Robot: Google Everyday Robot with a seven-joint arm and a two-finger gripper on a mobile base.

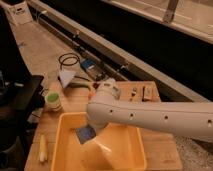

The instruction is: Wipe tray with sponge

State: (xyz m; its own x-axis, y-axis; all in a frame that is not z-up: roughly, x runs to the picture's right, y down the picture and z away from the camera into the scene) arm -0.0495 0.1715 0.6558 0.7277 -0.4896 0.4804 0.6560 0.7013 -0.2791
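The yellow-orange tray (132, 160) sits on the wooden table's front part. My white arm reaches in from the right, and its end hangs over the tray's left half. My gripper (91, 128) is at the arm's end, mostly hidden under the wrist. It is shut on the small blue sponge (84, 134). The sponge is held over the tray's left half, well above the tray floor.
A green-and-white cup (53, 100) stands left of the tray's far corner. A pale yellow stick-shaped thing (43, 148) lies along the tray's left side. A blue-grey device (90, 66), a black cable coil (69, 60) and small parts (146, 92) lie beyond. A dark object (20, 97) stands at the left.
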